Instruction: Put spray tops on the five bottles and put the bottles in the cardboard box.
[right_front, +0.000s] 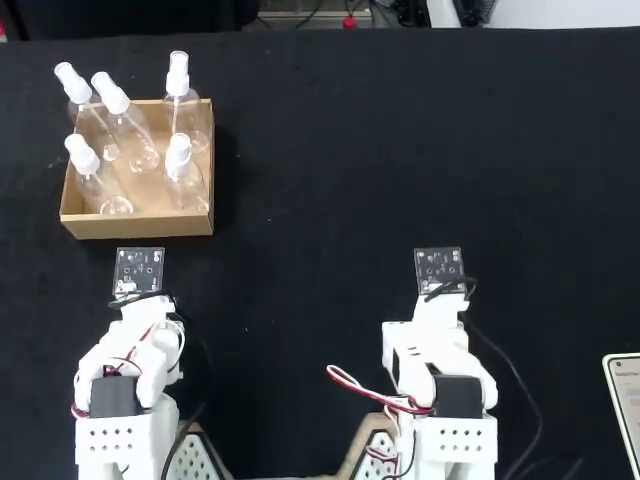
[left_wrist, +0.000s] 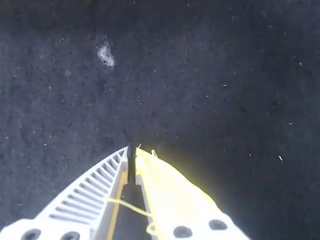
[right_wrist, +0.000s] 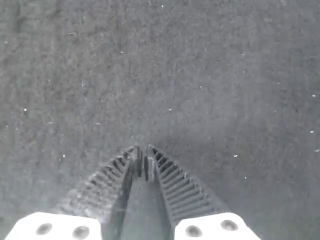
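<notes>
The job looks done, as far as I can tell. The cardboard box (right_front: 138, 223) sits on the black tabletop (right_front: 400, 150), far over to one side in the high view. All five bottles (right_front: 125, 125) are inside it. Each bottle has a white spray top (right_front: 177, 70) on it, so I count five tops and five bottles. The bottles stand close together. Some lean a little, and their tops stick up above the rim of the box. No bottle and no loose top lies out on the tabletop, so I think nothing is left to put on or put away. At most, someone could check that the tops are screwed on tight, which I cannot see from here. In the high view one arm (right_front: 128, 365) and another arm (right_front: 440, 370) sit folded up at the near edge, one reaching just short of the box, the other well apart from it, and I cannot say which is which there. The left gripper (left_wrist: 131, 156) points down at bare tabletop with its fingers together and nothing between them. The right gripper (right_wrist: 142, 157) is the same, fingers together and holding nothing. A small bit of white fluff (left_wrist: 105, 54) lies on the tabletop ahead of the left gripper. A flat pale thing (right_front: 625, 405) pokes in at the edge of the high view, near one arm. Some cables (right_front: 340, 15) run along the far edge. None of these stands between the arms and the box.
</notes>
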